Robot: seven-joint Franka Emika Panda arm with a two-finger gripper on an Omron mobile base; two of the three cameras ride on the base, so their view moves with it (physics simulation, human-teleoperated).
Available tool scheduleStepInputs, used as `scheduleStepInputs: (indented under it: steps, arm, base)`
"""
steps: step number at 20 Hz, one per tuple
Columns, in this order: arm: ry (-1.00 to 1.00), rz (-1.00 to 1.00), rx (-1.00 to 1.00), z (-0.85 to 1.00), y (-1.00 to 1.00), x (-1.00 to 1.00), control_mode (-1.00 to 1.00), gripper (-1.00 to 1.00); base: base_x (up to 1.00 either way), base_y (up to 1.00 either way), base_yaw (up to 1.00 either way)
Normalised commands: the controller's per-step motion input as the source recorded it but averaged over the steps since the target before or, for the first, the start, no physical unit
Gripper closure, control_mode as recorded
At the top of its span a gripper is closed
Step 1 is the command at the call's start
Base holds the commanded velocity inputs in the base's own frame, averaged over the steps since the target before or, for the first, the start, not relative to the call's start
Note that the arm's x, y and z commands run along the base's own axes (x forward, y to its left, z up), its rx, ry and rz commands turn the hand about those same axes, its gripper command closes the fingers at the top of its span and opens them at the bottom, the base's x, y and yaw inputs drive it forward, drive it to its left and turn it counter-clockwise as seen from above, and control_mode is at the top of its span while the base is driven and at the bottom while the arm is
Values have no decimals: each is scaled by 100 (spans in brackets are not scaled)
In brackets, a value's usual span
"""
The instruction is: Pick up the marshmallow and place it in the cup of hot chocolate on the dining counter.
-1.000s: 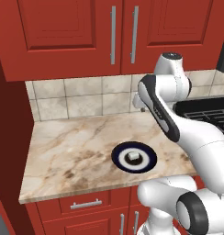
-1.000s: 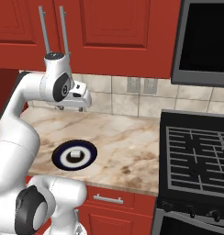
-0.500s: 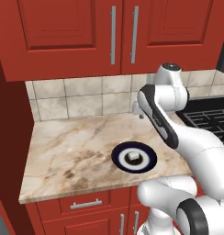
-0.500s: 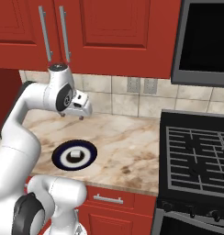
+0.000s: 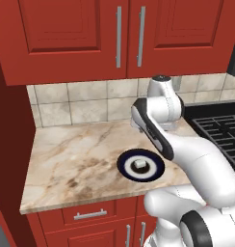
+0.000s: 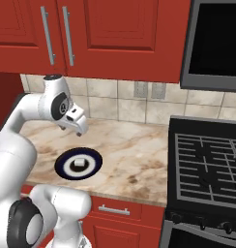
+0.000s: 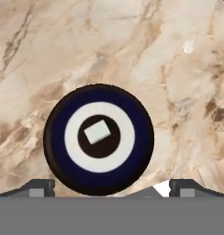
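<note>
Looking down, the hand view alone shows the hand [image 7: 111,186] spread, empty, above the plated marshmallow [image 7: 97,132].

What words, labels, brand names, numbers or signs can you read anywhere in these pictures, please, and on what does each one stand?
No text can be read in any view.
The plate bears only a white ring, no lettering.
The marshmallow is plain white.
The cabinet doors, the stove and the worktop carry no label or number.
</note>
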Motion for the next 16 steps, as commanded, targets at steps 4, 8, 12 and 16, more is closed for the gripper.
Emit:
scheduleStepInputs:
  steps: [4,8,12,16]
  arm:
    - [18,-24,5,-23,8,0,-100,-100]
    - [9,-23,8,-28,2,0,-100,-100]
    - [0,-23,9,-29,1,0,-100,-100]
    - [0,-26,2,-31,11,0,-100,-100]
  base:
    - [0,0,0]
    - [0,0,0]
    - [0,0,0]
    - [0,0,0]
